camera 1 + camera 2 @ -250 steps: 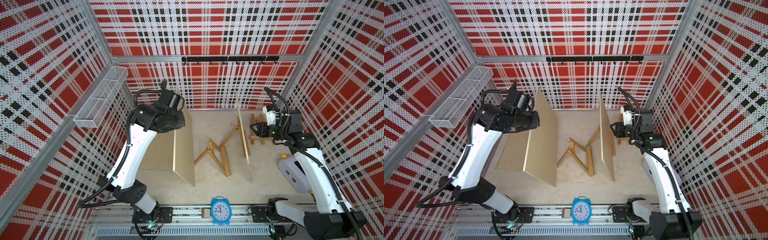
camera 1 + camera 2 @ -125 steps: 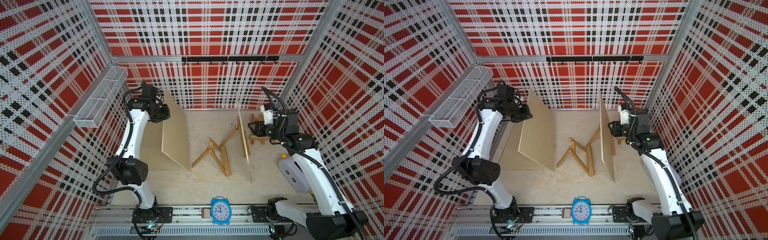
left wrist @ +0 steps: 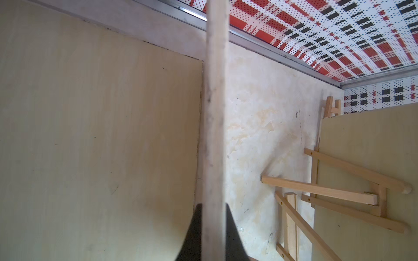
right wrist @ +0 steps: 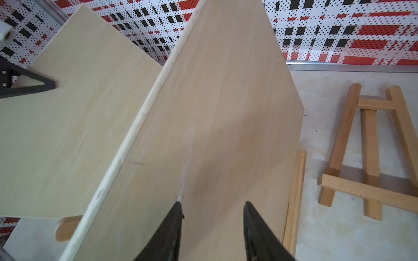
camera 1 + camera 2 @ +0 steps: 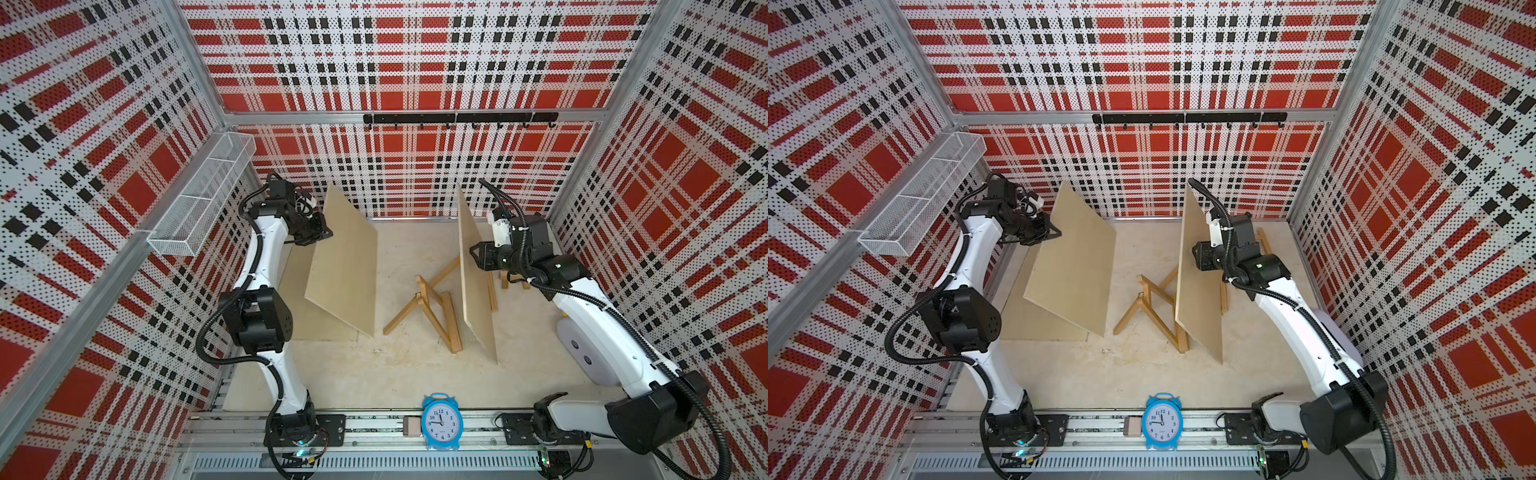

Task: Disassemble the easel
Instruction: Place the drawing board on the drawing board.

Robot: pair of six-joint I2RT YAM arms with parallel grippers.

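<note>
Beige table. Left board tilted. Right board upright on edge. Easel frame lies between boards, touching right board. Small easel behind right board. Blue clock at front. Left gripper clamped on left board's edge. Right gripper beside right board's face, jaws apart; contact with it unclear.

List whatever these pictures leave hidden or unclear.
- White object: the right arm covers much of it in both top views; unidentifiable.
- Small easel: mostly behind the right arm in a top view.
- Flat board: largely under the held board in the left gripper.
- Right gripper: the wrist view cuts off its fingers; contact with the standing board is unclear.
- Block by the clock: too small to identify.
</note>
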